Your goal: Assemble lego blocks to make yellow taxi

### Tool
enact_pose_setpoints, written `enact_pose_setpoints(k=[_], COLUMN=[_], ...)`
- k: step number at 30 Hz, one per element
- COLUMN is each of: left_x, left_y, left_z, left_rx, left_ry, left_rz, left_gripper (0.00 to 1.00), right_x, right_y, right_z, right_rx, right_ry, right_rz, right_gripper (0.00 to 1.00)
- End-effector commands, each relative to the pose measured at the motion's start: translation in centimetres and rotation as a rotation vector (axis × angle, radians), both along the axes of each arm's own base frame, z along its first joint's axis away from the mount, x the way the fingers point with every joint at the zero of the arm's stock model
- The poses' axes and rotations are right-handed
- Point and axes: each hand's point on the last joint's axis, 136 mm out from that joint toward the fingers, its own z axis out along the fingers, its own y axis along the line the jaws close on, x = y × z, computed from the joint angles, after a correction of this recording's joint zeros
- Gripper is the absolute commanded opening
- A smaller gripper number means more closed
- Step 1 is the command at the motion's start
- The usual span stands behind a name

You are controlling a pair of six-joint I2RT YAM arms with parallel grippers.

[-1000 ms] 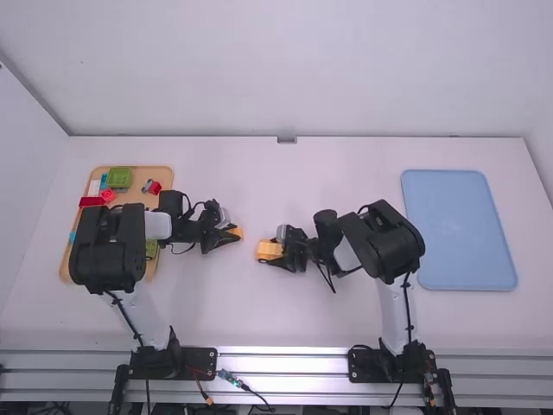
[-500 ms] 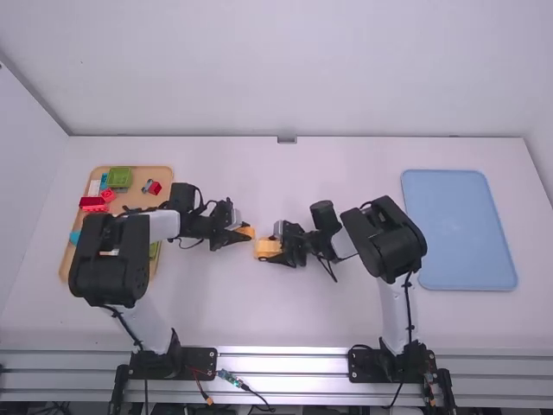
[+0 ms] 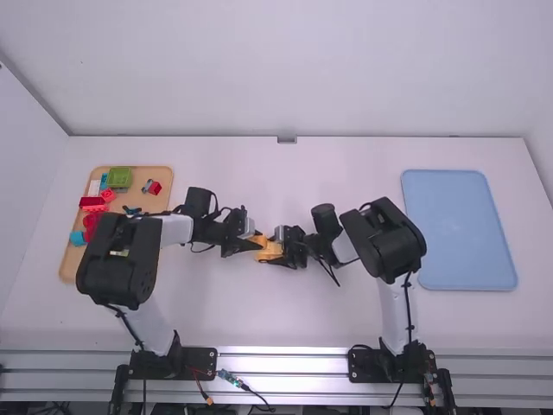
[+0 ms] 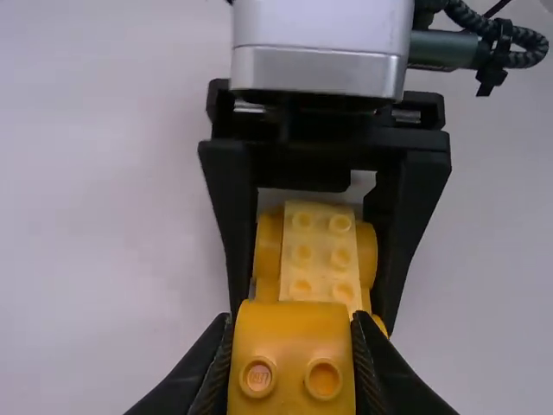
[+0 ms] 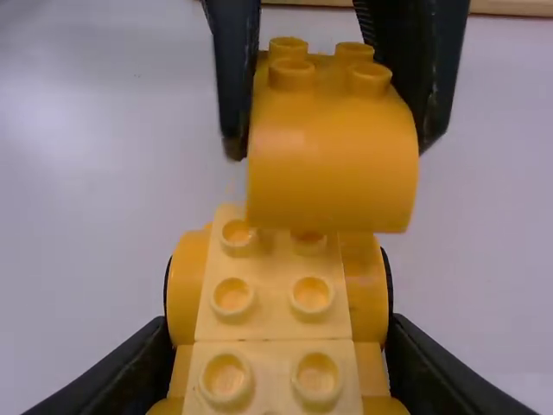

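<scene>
Taxi body [image 5: 276, 298], yellow with pale studded top, sits in right gripper [image 3: 281, 251], both fingers closed on its sides, mid-table. Left gripper [image 3: 257, 242] grips rounded yellow block [image 5: 333, 169] by its sides, studs on it, held at left end of body and partly overlapping it in right wrist view. Can't tell if block and body touch. Arms reach in from opposite sides, grippers facing each other over white table [image 3: 216, 303].

Tan tray [image 3: 162, 177] is at left, partly under left arm. In it: green block [image 3: 119, 177] at far side, small red block with grey-blue bit [image 3: 153, 187] near far right corner, red blocks [image 3: 92, 203] along left side, teal block [image 3: 78, 238] nearer on same side. Blue tray [image 3: 458, 229] lies flat at right, well apart from both grippers.
</scene>
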Motion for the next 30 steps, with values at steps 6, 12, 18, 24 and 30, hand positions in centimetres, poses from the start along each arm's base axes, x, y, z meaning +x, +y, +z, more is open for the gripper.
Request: enact_pose_setpoints(k=[6, 12, 18, 24, 30], left_x=[-0.8, -1.2, -1.4, -0.9, -1.0], left_y=[-2.0, -3.0, -3.7, -3.7, -3.5], left_z=[0.3, 0.4, -0.1, -1.0, -1.6], left_rx=[-0.001, -0.001, 0.036, 0.089, 0.092], left_ry=[-0.008, -0.013, -0.028, 0.005, -0.023], left_rz=[-0.047, -0.07, -0.085, -0.031, -0.018], left_gripper=[0.03, 0.03, 0.02, 0.02, 0.02], right_x=[-0.1, -0.4, -0.1, -0.2, -0.1], right_y=[-0.2, 0.1, 0.4, 0.2, 0.3], right_z=[-1.4, -1.3, -1.1, -1.1, -1.0], right_rx=[-0.05, -0.047, -0.042, -0.038, -0.035], right_ry=[0.017, 0.009, 0.004, -0.003, 0.003], right_rz=[-0.014, -0.005, -0.003, -0.005, -0.013], right_gripper=[0.41, 0.41, 0.41, 0.41, 0.4])
